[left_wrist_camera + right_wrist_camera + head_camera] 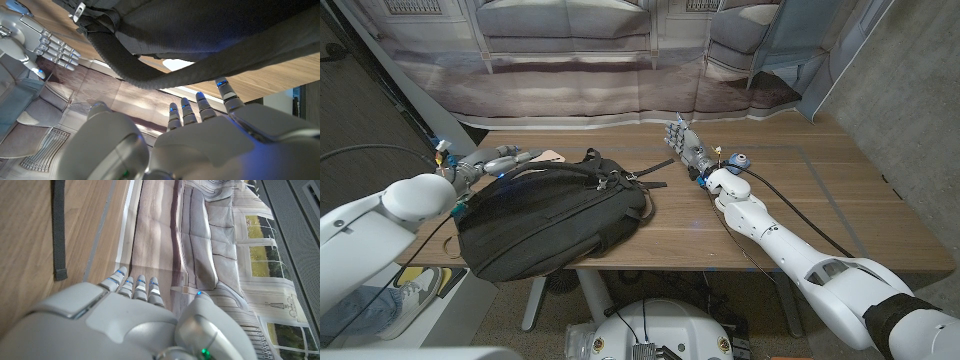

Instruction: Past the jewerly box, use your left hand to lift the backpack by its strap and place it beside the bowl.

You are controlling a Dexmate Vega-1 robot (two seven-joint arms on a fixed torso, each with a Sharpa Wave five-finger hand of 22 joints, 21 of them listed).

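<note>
We reach for the backpack, centre-left of frame.
Our left hand hovers, fingers spread and seemingly empty; next, hook the strap.

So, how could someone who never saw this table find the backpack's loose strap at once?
Start at the wooden table and find the black backpack lying on its left half. From the bag's far right side a thin dark strap runs flat over the bare wood toward the right hand. Unlike the bag's wide padded straps, it is narrow and lies beside another narrow one.

Head view looks down over the table; both wrist views look across it to the backdrop.
</note>
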